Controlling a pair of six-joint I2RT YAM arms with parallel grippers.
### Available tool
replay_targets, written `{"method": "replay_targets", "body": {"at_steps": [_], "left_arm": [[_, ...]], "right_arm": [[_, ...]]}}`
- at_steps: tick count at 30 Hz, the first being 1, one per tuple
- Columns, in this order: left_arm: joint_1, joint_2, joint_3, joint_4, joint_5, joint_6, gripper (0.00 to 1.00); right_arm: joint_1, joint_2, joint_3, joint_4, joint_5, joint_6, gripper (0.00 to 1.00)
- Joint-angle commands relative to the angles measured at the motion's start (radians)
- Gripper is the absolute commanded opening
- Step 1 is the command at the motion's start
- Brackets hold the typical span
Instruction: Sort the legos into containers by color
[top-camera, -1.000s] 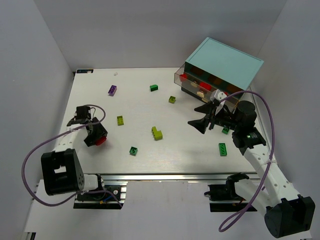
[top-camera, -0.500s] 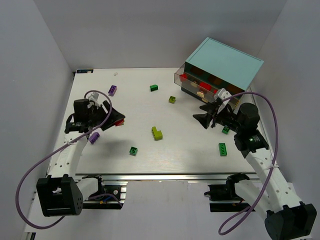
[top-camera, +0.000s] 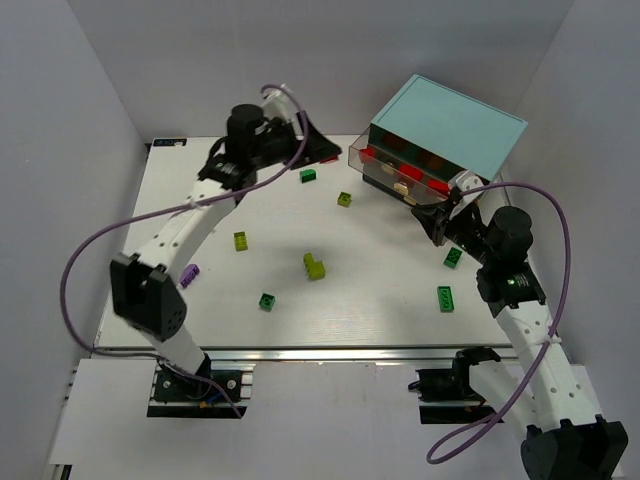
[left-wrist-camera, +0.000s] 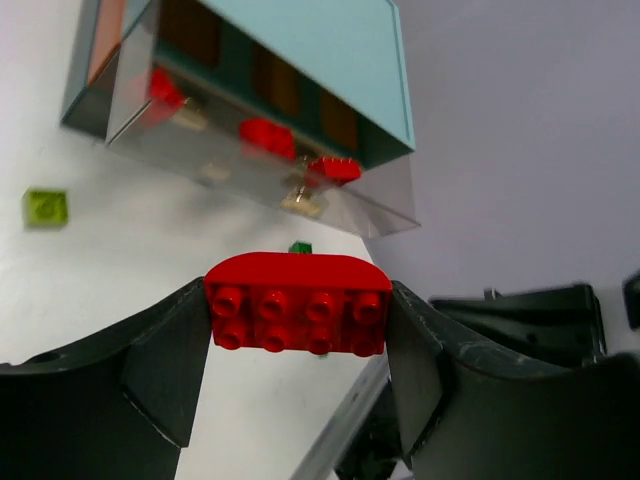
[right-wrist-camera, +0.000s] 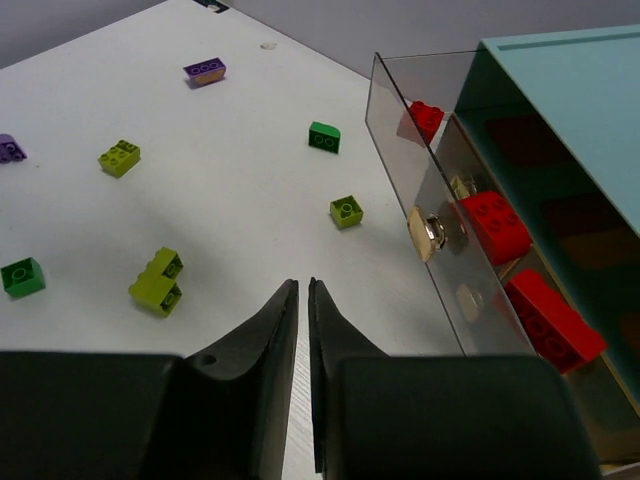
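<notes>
My left gripper (top-camera: 322, 152) is shut on a red lego (left-wrist-camera: 297, 303), held above the table's far side just left of the open top drawer (top-camera: 372, 158). That smoky container (left-wrist-camera: 250, 150) has red legos (right-wrist-camera: 495, 225) in it. It sits in a cabinet with a light-blue top (top-camera: 450, 125). My right gripper (right-wrist-camera: 302, 285) is shut on nothing and hovers above the table in front of the drawer's tan knob (right-wrist-camera: 425, 232). Loose legos lie on the table: green (top-camera: 308, 176), lime (top-camera: 344, 199), a lime pair (top-camera: 315, 266) and purple (top-camera: 188, 273).
More loose bricks: lime (top-camera: 240, 240), green (top-camera: 266, 301), green (top-camera: 445, 298) and green (top-camera: 453, 257) close by my right arm. A purple brick (right-wrist-camera: 204, 70) lies near the far edge. White walls close in the table on the left, back and right.
My left arm swung from the near left up to the far side by the open drawer, carrying the red lego. My right gripper closed and drew back toward the cabinet.
</notes>
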Motion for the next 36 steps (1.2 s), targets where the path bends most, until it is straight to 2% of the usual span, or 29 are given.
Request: {"method": "replay_targets", "body": {"at_steps": [1, 2, 5, 6, 9, 13, 19, 23, 27, 31, 34, 36], "left_arm": [[-0.076, 0.138, 0.195, -0.061, -0.101, 0.066, 0.18], [-0.107, 0.180, 0.304, -0.076, -0.118, 0.074, 0.18], [-0.157, 0.344, 0.481, -0.138, -0.184, 0.108, 0.18], [-0.168, 0.382, 0.595, -0.157, -0.204, 0.117, 0.18], [-0.208, 0.511, 0.769, -0.211, -0.302, 0.151, 0.18], [-0.233, 0.547, 0.759, -0.147, -0.429, 0.187, 0.18], [-0.262, 0.599, 0.773, -0.107, -0.512, 0.217, 0.23], [-0.282, 0.625, 0.780, -0.090, -0.576, 0.221, 0.33], [-0.282, 0.652, 0.800, -0.081, -0.572, 0.214, 0.47], [-0.282, 0.669, 0.805, -0.076, -0.563, 0.206, 0.62], [-0.282, 0.659, 0.806, -0.055, -0.549, 0.194, 0.72], [-0.282, 0.650, 0.812, -0.031, -0.540, 0.183, 0.74]], "right_arm": [[-0.026, -0.022, 0.050, 0.010, 0.010, 0.014, 0.15], [-0.029, -0.022, 0.050, 0.010, 0.005, 0.019, 0.15], [-0.057, -0.017, 0.047, 0.012, -0.001, 0.023, 0.16], [-0.058, -0.014, 0.047, 0.010, -0.003, 0.023, 0.17], [-0.072, -0.007, 0.049, 0.010, -0.017, 0.023, 0.19], [-0.081, 0.003, 0.052, 0.003, -0.038, 0.030, 0.20], [-0.090, 0.003, 0.049, 0.004, -0.049, 0.034, 0.21], [-0.095, 0.009, 0.049, 0.006, -0.055, 0.033, 0.21], [-0.100, 0.009, 0.047, 0.007, -0.061, 0.036, 0.22], [-0.107, 0.009, 0.044, 0.007, -0.069, 0.034, 0.30], [-0.109, 0.010, 0.039, 0.009, -0.099, 0.022, 0.45], [-0.113, 0.013, 0.038, 0.006, -0.159, 0.002, 0.51]]}}
